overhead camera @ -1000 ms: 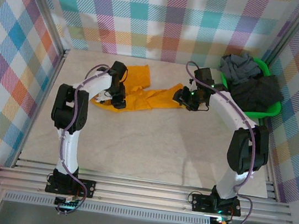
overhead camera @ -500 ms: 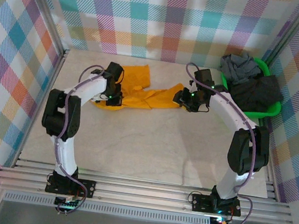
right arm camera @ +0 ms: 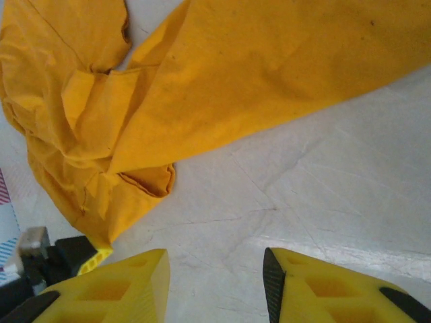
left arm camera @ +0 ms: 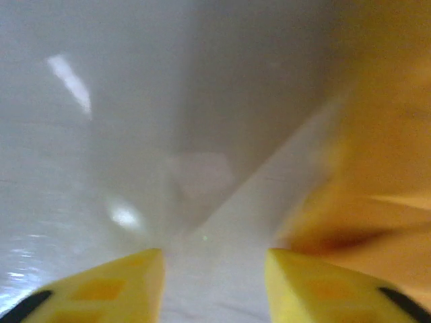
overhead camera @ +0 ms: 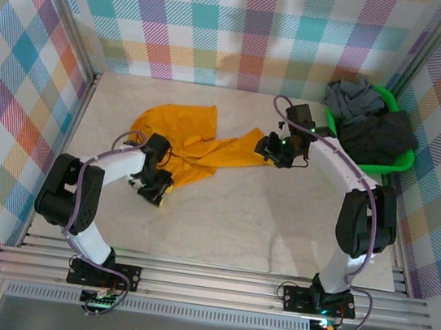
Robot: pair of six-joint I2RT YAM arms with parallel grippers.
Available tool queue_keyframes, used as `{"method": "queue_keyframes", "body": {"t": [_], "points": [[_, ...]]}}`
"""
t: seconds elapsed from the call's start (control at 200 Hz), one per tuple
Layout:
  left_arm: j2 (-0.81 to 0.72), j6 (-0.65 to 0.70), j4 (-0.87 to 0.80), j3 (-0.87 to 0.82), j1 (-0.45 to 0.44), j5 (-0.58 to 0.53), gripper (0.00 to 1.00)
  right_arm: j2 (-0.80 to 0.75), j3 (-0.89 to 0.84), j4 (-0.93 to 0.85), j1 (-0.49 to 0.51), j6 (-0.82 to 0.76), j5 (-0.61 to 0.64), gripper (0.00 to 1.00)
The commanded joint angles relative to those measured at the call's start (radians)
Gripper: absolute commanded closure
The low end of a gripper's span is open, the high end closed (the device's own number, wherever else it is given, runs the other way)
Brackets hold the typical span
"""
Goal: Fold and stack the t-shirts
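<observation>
the mustard-orange t-shirt [overhead camera: 195, 141] lies bunched across the far middle of the table [overhead camera: 238, 217], with the grey t-shirt [overhead camera: 353, 97] in the green basket [overhead camera: 406, 162]. the left gripper [overhead camera: 157, 195] at its near corner and the right gripper [overhead camera: 268, 149] by its right end both have their fingers apart. to flatten it well, each should probably pinch a hem corner and pull outward.

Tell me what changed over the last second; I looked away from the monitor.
The left gripper swung toward the near edge, and the orange t-shirt spread nearward with it; its jaws now stand apart over bare table. The right gripper, the green basket and the shirts in it stayed put.
</observation>
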Motion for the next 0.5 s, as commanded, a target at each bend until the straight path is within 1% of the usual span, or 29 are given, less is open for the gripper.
{"method": "queue_keyframes", "body": {"t": [0.0, 0.04, 0.105, 0.14, 0.235, 0.29, 0.325, 0.365, 0.41, 0.495], "points": [[-0.129, 0.083, 0.009, -0.021, -0.013, 0.016, 0.45, -0.022, -0.017, -0.012, -0.001, -0.02, -0.02, 0.58], [-0.157, 0.09, 0.012, -0.012, -0.013, 0.009, 0.43, -0.024, -0.02, -0.012, -0.002, -0.021, -0.019, 0.58], [-0.17, 0.091, -0.008, 0.025, -0.013, -0.007, 0.42, -0.022, -0.027, -0.011, -0.001, -0.02, -0.021, 0.58], [-0.159, 0.091, -0.019, 0.05, -0.013, -0.015, 0.43, -0.021, -0.029, -0.009, -0.001, -0.019, -0.022, 0.58], [-0.095, 0.066, 0.022, 0.12, -0.012, -0.02, 0.46, -0.021, -0.034, -0.002, -0.001, -0.019, -0.026, 0.58], [-0.034, 0.047, 0.067, 0.169, -0.013, -0.008, 0.52, -0.021, -0.034, -0.002, -0.001, -0.021, -0.026, 0.58], [0.009, 0.062, 0.084, 0.214, -0.016, -0.01, 0.6, -0.023, -0.034, -0.004, -0.001, -0.025, -0.026, 0.58], [0.066, 0.118, 0.08, 0.282, -0.021, -0.022, 0.7, -0.025, -0.033, -0.006, -0.001, -0.028, -0.024, 0.58], [0.147, 0.197, -0.01, 0.38, -0.022, -0.037, 0.75, -0.028, -0.032, -0.009, -0.001, -0.032, -0.023, 0.58], [0.277, 0.327, -0.176, 0.535, -0.025, -0.059, 0.78, -0.037, -0.033, -0.018, -0.001, -0.039, -0.02, 0.58]]}}
